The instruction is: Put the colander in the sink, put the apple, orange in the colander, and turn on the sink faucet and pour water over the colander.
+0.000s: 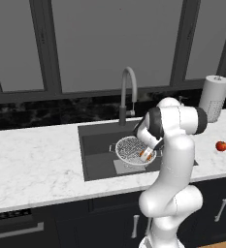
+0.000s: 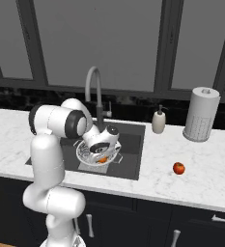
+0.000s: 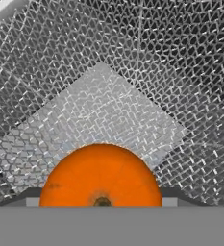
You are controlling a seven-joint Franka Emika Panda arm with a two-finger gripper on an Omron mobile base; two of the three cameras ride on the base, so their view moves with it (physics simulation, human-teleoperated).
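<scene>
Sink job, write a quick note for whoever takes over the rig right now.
Gripper: low inside the round silver mesh colander, jaws set around the small bright orange fruit.
Colander: already in the dark grey recessed sink.
Small red apple: on the white marble counter, right of the sink.
Tall grey gooseneck faucet: no water seen running.
Left: release the orange, fetch the apple, turn on the water.

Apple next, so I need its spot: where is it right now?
The apple lies on the white counter right of the sink, in front of the perforated white cylinder; in the left base view it sits near the right edge.
</scene>
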